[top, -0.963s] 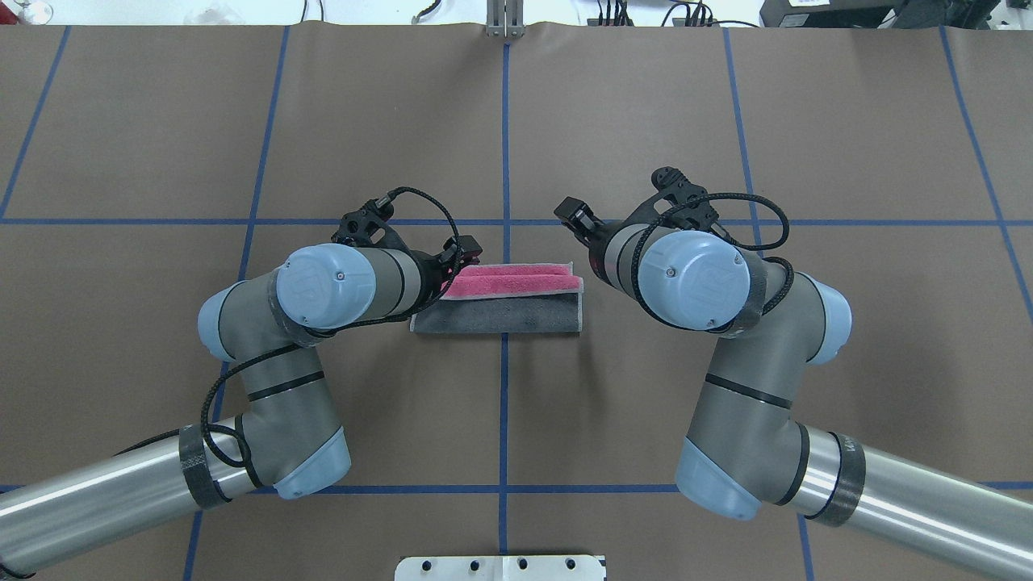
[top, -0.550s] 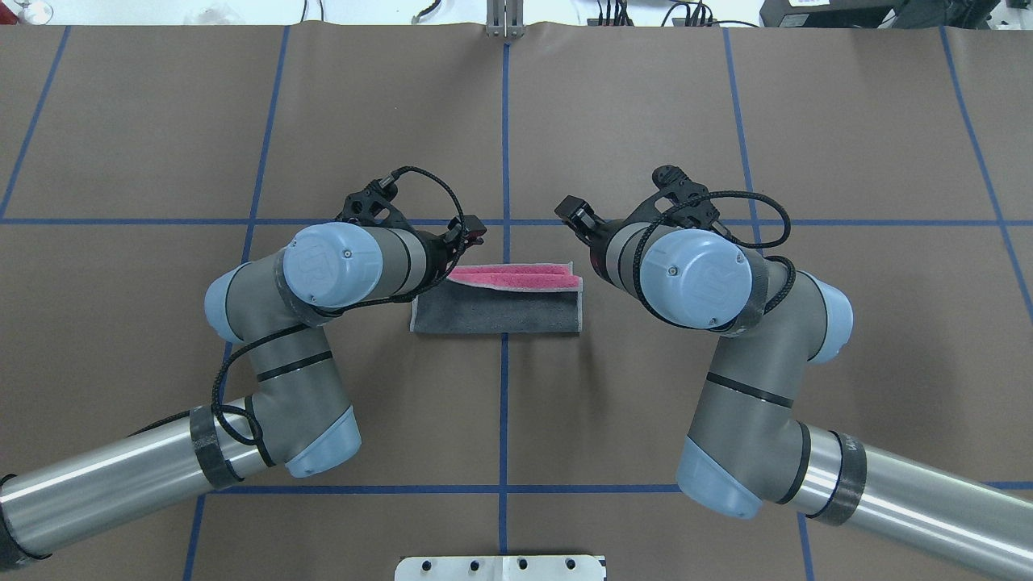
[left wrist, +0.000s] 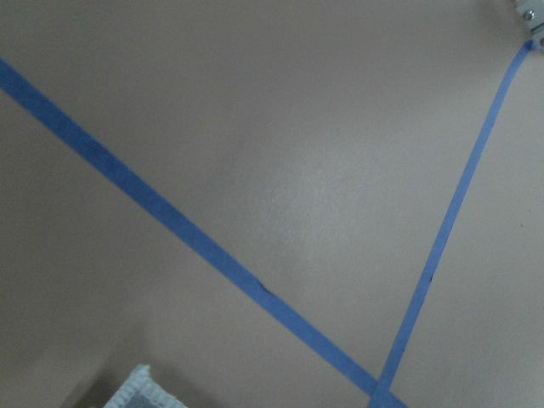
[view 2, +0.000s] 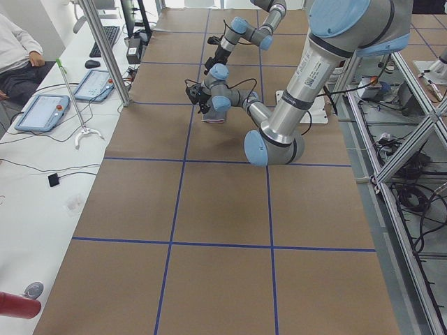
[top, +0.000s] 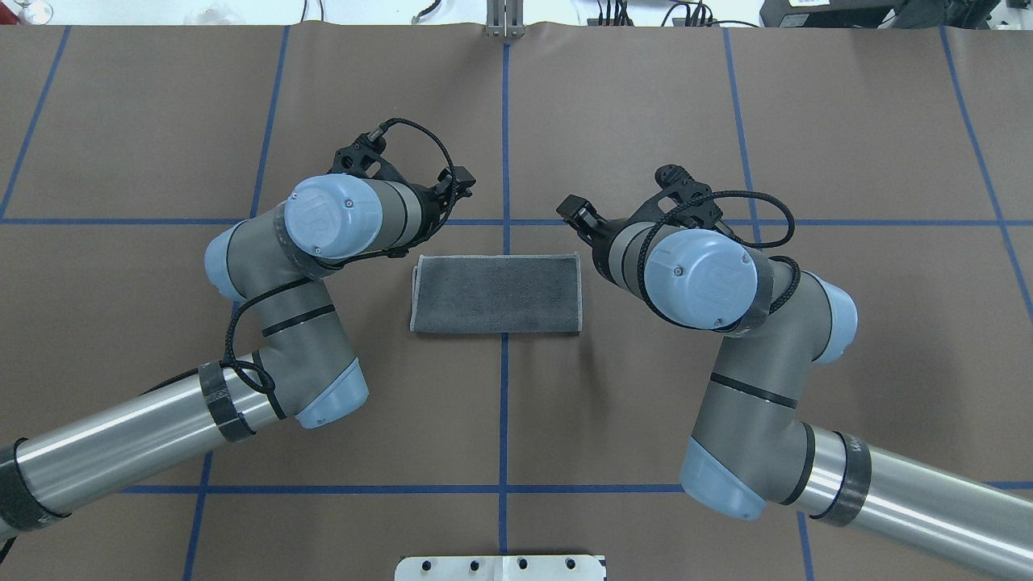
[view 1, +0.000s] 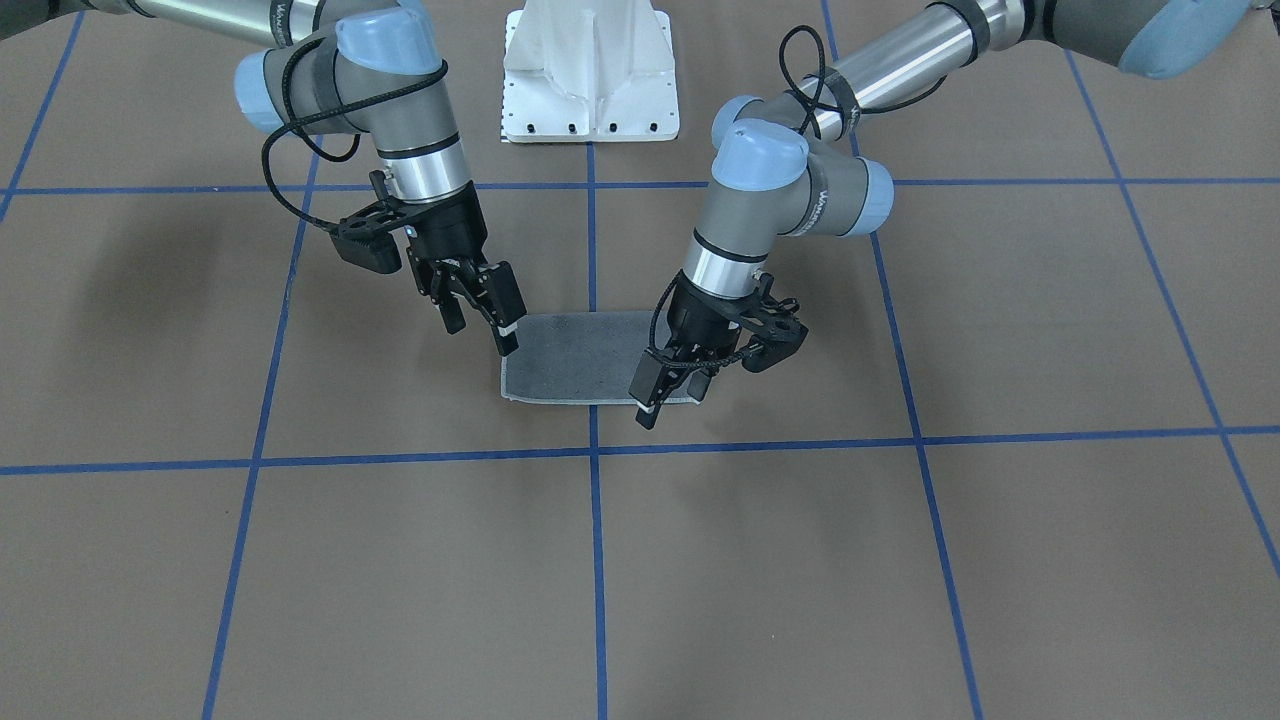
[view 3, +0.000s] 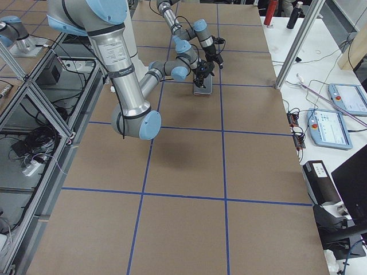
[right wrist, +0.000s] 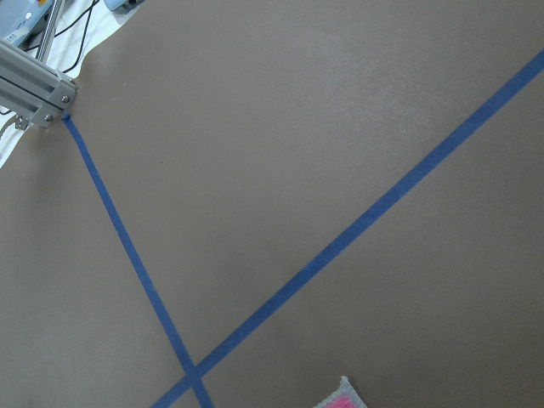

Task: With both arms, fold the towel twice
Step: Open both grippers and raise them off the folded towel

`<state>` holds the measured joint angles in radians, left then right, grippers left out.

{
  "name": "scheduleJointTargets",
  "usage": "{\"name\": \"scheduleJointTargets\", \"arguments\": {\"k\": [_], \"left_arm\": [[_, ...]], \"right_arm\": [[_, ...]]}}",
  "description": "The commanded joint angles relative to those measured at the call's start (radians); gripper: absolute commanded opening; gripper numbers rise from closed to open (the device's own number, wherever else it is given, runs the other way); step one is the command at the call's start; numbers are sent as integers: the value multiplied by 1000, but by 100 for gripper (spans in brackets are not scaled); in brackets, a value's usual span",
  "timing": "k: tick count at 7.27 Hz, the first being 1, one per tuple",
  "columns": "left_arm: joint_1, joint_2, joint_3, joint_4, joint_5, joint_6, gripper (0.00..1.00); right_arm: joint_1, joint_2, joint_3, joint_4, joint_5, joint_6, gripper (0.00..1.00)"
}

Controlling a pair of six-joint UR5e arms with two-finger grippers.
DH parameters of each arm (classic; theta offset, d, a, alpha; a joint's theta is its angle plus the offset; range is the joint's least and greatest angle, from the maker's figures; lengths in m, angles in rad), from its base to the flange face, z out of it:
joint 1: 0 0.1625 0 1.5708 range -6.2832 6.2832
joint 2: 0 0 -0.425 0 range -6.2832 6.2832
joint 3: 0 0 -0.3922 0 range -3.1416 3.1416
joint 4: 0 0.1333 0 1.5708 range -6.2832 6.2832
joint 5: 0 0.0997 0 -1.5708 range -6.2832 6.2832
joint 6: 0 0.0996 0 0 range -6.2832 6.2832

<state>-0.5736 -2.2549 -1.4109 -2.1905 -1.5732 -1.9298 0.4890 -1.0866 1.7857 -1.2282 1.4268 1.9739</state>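
The towel (top: 496, 294) lies folded at the frame's centre, grey side up. The left gripper (view 1: 670, 395) and right gripper (view 1: 481, 330) hang over its ends, fingers apart.

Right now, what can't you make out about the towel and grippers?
Overhead view: left gripper and right gripper, hidden under their own wrists.
The towel: pink face folded inside; only a corner shows, cut off by the right wrist view's bottom edge.
Side views: towel too small for detail.
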Motion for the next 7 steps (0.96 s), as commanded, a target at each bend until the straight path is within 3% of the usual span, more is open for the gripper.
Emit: {"name": "scheduleJointTargets", "arguments": {"k": [1, 2, 4, 6, 7], "left_arm": [[-3, 9, -40, 9, -77, 50, 100], [-8, 49, -119, 11, -141, 125, 100], [-3, 229, -328, 5, -137, 155, 100], [6, 226, -356, -26, -117, 144, 100], [15, 236, -341, -122, -66, 144, 100]], "right_arm": [[5, -25, 32, 0, 17, -27, 100], [17, -30, 35, -7, 32, -77, 100], [84, -77, 46, -7, 140, -212, 100], [150, -111, 46, -8, 211, -340, 100], [175, -119, 46, -8, 236, -363, 100]]}}
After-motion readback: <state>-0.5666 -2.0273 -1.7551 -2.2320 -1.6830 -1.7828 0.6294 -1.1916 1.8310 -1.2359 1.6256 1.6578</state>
